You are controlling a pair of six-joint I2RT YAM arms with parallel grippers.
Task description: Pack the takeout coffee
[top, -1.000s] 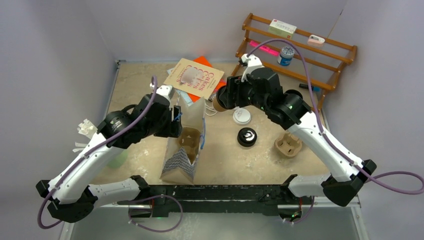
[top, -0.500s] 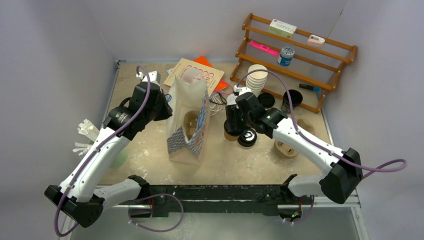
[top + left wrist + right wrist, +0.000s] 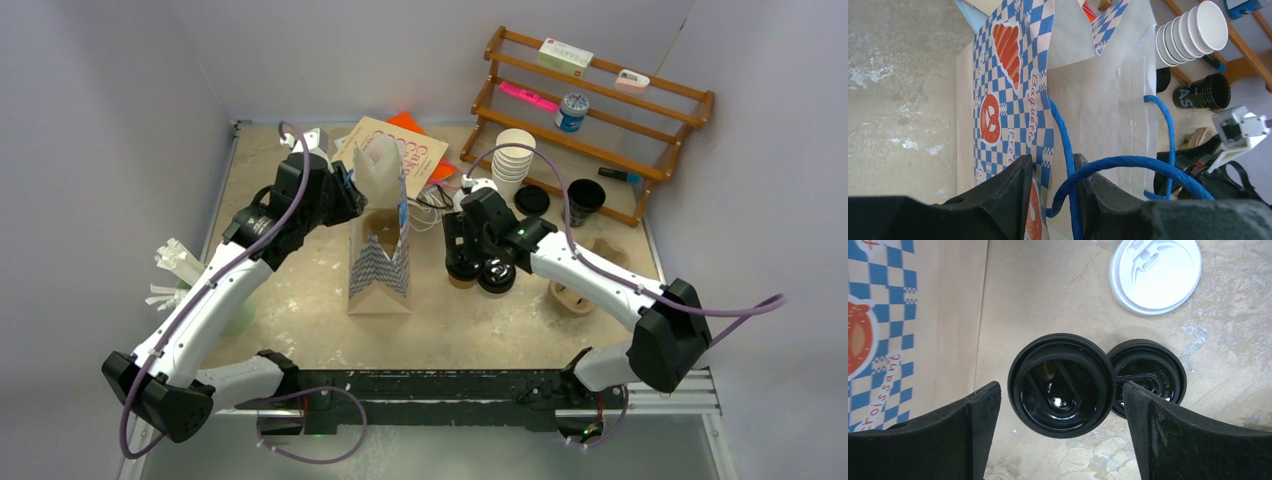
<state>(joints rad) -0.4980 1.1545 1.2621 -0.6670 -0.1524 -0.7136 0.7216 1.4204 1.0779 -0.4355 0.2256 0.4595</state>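
Observation:
A takeout coffee cup with a black lid stands right of the bag, a loose black lid beside it. My right gripper (image 3: 1061, 405) hangs open above the cup, a finger on each side and not touching it. The loose black lid sits just beyond the right finger. From above, the right gripper (image 3: 462, 250) covers a brown cup (image 3: 461, 279), with the black lid (image 3: 497, 276) beside it. A loose white lid (image 3: 1155, 272) lies on the table. My left gripper (image 3: 1050, 195) is at the rim of the checked paper bag (image 3: 1088, 90), jaws apart around its wall and blue handle (image 3: 1128, 162).
The bag (image 3: 380, 250) stands upright with a cardboard carrier (image 3: 378, 222) inside. Another carrier (image 3: 575, 295) lies at the right. A stack of lidless white cups (image 3: 513, 160), a black cup (image 3: 583, 200) and a wooden rack (image 3: 600, 90) are at the back right.
The bag has been stood upright and shifted back. My left gripper closed at its rim, then loosened. My right arm came down from the back over the cup and its jaws widened.

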